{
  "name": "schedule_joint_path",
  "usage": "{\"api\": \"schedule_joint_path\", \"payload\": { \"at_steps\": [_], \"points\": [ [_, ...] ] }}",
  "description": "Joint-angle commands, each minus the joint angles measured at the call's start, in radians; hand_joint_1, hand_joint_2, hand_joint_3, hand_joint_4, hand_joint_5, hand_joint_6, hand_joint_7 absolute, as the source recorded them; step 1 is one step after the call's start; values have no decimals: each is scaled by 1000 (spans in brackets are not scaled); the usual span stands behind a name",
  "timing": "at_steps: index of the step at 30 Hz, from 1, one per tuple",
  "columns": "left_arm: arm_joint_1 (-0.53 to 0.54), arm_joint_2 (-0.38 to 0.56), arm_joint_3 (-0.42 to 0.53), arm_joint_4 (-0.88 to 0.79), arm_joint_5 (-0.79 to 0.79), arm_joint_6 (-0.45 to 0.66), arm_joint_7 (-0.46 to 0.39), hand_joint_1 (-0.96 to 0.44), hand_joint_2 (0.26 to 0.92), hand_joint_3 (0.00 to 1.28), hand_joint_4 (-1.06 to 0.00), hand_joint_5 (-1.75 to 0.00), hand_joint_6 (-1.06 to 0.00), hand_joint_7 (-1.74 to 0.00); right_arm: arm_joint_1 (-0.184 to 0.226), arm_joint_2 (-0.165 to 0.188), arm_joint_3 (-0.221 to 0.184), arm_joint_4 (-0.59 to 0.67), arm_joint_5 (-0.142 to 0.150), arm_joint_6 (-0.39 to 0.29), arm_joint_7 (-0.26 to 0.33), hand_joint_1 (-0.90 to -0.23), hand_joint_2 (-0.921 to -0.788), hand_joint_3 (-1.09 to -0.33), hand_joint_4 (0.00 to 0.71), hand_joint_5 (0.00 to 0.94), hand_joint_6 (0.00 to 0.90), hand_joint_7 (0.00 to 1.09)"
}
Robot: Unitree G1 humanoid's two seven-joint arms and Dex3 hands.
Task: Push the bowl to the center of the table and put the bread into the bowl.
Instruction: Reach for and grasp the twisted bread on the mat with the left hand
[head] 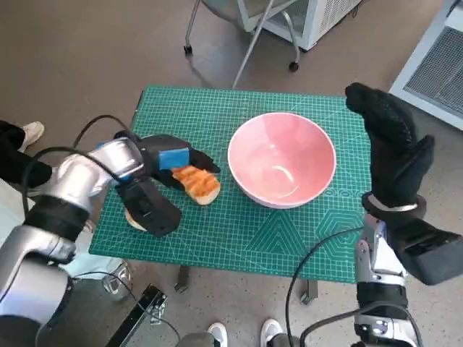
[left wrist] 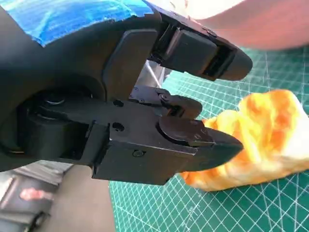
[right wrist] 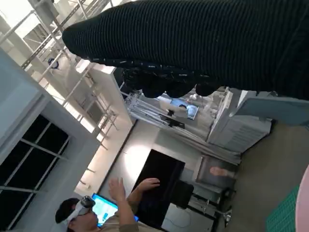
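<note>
progress: looks about halfway to me. The bowl already sits roughly mid-table, a bit right of centre in the head view, so I'd call the push done or nearly. Bread isn't in it yet.
bread: two pieces, lying on the green mat, left of the bowl and apart from it.
left hand: the left hand is right at the bread, fingers around or against it. Can't tell if it's actually gripping yet; the bread looks like it's resting on the mat.
right hand: the right hand is up at the right edge of the frame, fingers spread, holding nothing.
count: one bowl, two breads, two hands.
left to do: grab, lift, drop it in the bowl.
background: a person shows lower left in the right wrist view.
</note>
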Motion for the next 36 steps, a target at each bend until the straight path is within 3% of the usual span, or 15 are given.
{"api": "schedule_joint_path", "payload": {
  "at_steps": [1,6,7,8,10,11,12,15,16,18,20,26,32,36],
  "points": [
    [-39,-21,-51,55,33,-5,43,178,921,256,-624,-45,-760,-79,28,5,-4,0,8,13,9,-593,-921,-751,345,14,63,728],
    [-66,-34,-79,106,30,-22,69,98,921,199,-692,-54,-829,-105,31,3,-7,-1,9,13,8,-594,-921,-752,346,13,65,727],
    [-71,-35,-81,115,26,-27,72,8,921,194,-709,-57,-778,-349,31,3,-8,-1,10,13,8,-593,-921,-752,346,13,65,727],
    [-78,-36,-84,124,24,-31,79,-120,921,203,-734,-60,-684,-723,31,3,-9,0,11,14,8,-592,-921,-752,346,13,65,726],
    [-86,-36,-91,138,26,-35,98,-257,921,197,-779,-71,-603,-1100,32,3,-9,-2,12,15,7,-591,-921,-752,346,13,66,726],
    [-90,-36,-94,143,28,-37,107,-205,921,185,-739,-304,-598,-1132,33,4,-10,-3,11,15,7,-592,-921,-752,347,13,66,726],
    [-92,-36,-97,147,29,-38,114,-131,921,180,-665,-658,-578,-1191,33,5,-9,-3,11,15,6,-593,-921,-752,347,12,66,725],
    [-99,-26,-105,152,35,-44,166,-43,921,172,-582,-1076,-552,-1271,34,7,-9,-5,8,15,3,-595,-921,-752,347,12,67,725],
    [-100,-23,-107,153,37,-43,180,-34,920,171,-575,-1115,-549,-1280,34,8,-8,-4,7,15,2,-595,-921,-752,347,12,67,725],
    [-103,-20,-109,158,37,-40,194,-13,838,323,-556,-1238,-537,-1331,33,9,-8,-3,4,14,0,-596,-921,-751,347,11,67,725],
    [-108,-16,-113,163,36,-39,201,-6,804,386,-549,-1282,-534,-1349,32,10,-8,-1,2,13,-1,-596,-921,-751,347,11,67,725],
    [-120,-4,-118,177,36,-32,218,0,899,164,-595,-1230,-586,-1267,28,13,-8,9,-2,8,-2,-597,-921,-750,348,11,68,725],
    [-118,1,-101,185,3,-30,166,0,918,116,-615,-1075,-619,-1342,25,16,-8,16,-5,6,-3,-597,-921,-749,349,10,69,726],
    [-112,8,-96,181,-13,-31,148,-1,920,119,-600,-1144,-610,-1299,24,17,-9,21,-3,5,0,-597,-921,-748,349,10,70,726]
  ]
}}
